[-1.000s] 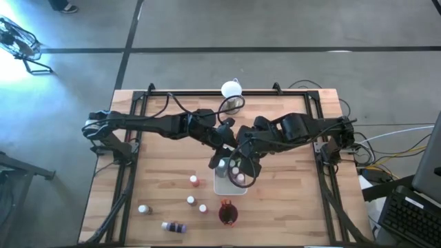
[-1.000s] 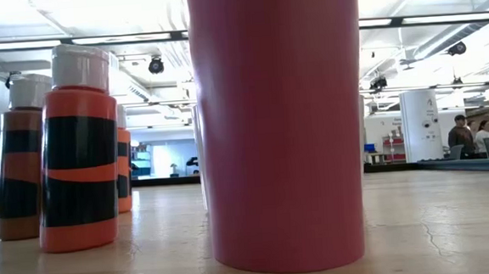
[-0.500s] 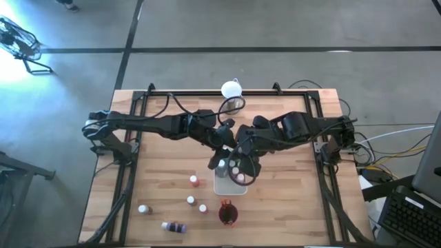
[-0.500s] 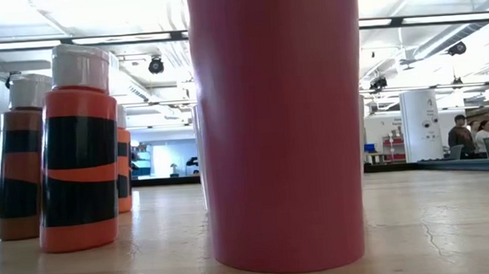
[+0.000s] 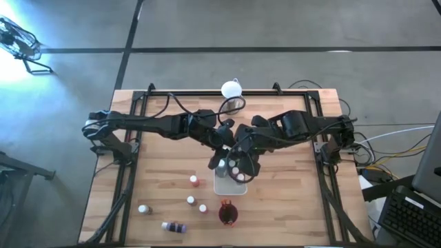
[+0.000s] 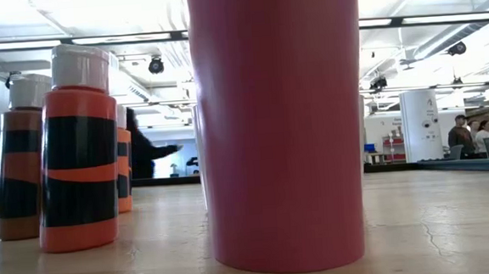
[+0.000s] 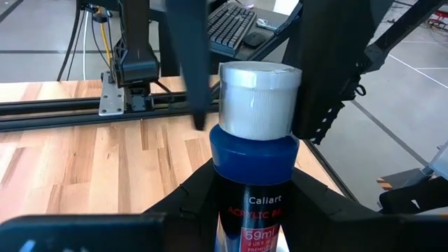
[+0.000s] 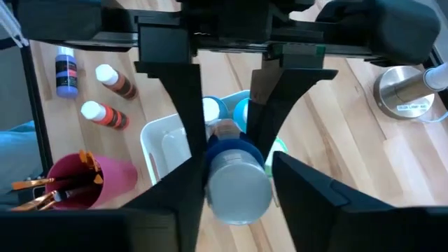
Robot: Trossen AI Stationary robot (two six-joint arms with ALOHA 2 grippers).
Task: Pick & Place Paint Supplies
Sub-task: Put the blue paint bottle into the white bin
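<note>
A dark blue paint bottle (image 7: 253, 178) is being held clamped in the left gripper (image 5: 222, 160) above the white tray (image 8: 164, 140), while the right gripper (image 8: 227, 178) fingers are being closed around its cap, probably a handover, calling for one gripper's release.

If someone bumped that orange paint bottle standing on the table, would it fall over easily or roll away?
The orange bottle is tall and narrow with a flat base, so a firm bump near its white cap would probably tip it. Its round body suggests it would then roll, much as the purple bottle lies on its side. It looks like rigid plastic, so it would likely not break.
</note>
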